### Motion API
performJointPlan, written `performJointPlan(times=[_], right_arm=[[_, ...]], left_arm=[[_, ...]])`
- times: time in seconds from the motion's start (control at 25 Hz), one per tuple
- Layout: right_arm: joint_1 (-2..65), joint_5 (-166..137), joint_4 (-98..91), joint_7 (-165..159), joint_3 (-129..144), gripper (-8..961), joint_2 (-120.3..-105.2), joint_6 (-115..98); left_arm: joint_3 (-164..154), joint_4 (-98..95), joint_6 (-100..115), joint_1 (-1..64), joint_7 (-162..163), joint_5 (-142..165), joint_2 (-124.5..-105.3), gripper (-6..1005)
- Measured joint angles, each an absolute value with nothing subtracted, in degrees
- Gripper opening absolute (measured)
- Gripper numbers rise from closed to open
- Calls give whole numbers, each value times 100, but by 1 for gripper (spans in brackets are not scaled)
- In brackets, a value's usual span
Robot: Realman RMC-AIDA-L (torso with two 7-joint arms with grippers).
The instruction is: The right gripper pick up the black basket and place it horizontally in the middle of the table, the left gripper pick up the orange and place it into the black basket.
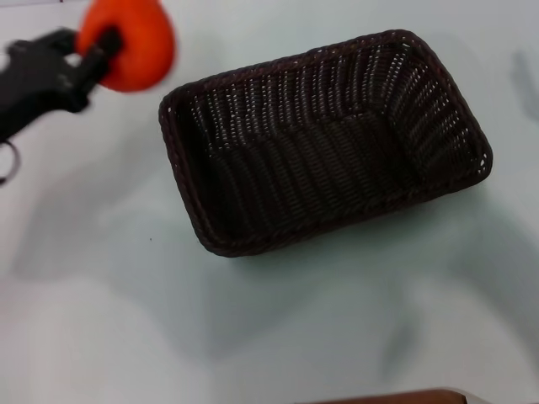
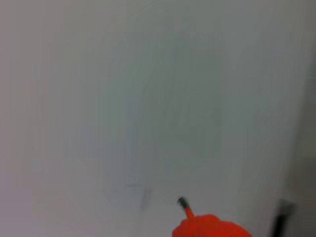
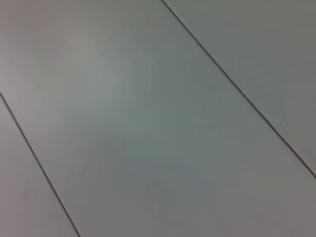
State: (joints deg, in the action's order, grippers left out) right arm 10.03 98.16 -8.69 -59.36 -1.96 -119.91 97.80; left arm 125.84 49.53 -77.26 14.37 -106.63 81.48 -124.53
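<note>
The black basket (image 1: pixel 324 139) lies lengthwise across the middle of the white table (image 1: pixel 126 328), open side up and empty. My left gripper (image 1: pixel 108 44) is at the far upper left of the head view, shut on the orange (image 1: pixel 133 44), which it holds above the table to the left of the basket's left end. The orange (image 2: pixel 210 226) with its thin dark stem also shows at the edge of the left wrist view. The right gripper is out of view.
A brown edge (image 1: pixel 396 397) shows at the bottom of the head view. The right wrist view shows only a pale surface with thin dark seams (image 3: pixel 237 86).
</note>
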Motion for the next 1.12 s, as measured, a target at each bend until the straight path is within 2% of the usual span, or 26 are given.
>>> performJointPlan(times=[0.32,0.44,0.84,1.12], right_arm=[[1079,9818,-861,-5933,-224,698,-11988,9774],[1083,9820,-861,-5901,-226,698,-11991,9769],[1127,9852,-861,-5494,-295,698,-11993,9780],[1394,9854,-683,-4704,-605,698,-11994,9737]], left_arm=[[11170,4708,-7752,1414,-10927,7517,-12455,198],[10767,4433,-7458,1478,-11006,7252,-12460,205],[10532,4053,-7304,1328,-11731,6657,-12431,444],[11333,3517,-7423,879,-12733,5430,-12444,717]])
